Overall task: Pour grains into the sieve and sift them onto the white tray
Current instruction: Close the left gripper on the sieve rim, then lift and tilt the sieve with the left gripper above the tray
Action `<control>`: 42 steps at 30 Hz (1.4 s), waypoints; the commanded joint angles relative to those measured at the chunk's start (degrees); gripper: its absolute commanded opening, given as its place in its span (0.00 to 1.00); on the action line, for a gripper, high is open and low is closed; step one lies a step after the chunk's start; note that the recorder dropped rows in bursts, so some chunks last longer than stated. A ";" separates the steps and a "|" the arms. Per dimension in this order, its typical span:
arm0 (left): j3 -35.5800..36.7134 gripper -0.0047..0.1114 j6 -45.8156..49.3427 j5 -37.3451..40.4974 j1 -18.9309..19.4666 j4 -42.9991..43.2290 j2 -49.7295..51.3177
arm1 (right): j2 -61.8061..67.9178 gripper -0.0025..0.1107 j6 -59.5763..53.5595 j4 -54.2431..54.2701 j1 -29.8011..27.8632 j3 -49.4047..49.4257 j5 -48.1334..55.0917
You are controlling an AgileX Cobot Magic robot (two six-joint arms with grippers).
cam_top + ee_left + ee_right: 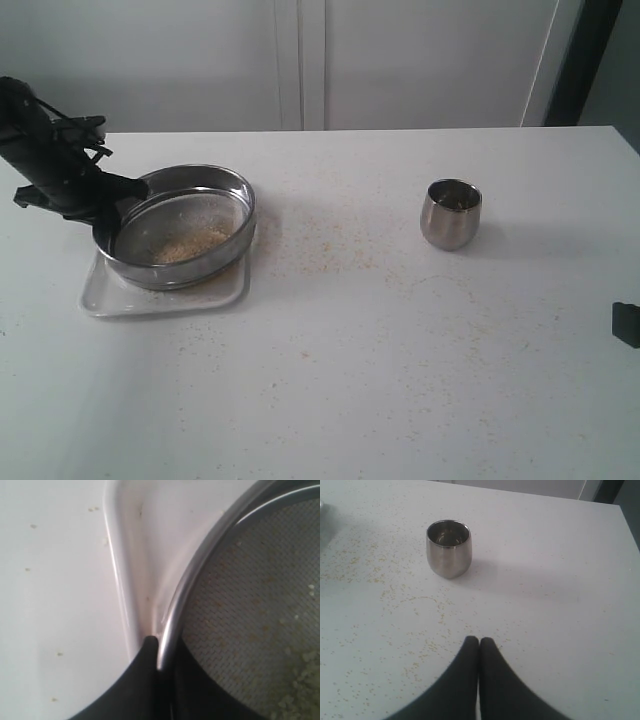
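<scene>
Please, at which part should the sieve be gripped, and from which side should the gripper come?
Grip the sieve by its thin upright rim wall, one finger inside, one outside; the ring looks too wide to span. Come from its left, outer side, away from the grains. The left gripper pinches it this way, over the white tray.

Left arm (45, 150): black, slanting down from the upper left of the exterior view.
Left gripper (157, 645): 2 black fingers pinching the rim of the wide round steel sieve (250, 610), 1 each side.
Right gripper (479, 641): black fingers pressed together, empty.
</scene>
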 commanded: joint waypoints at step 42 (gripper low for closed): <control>-4.29 0.04 3.78 11.34 5.63 -5.69 -5.43 | 0.00 0.02 -0.26 0.05 -0.19 -0.30 -0.23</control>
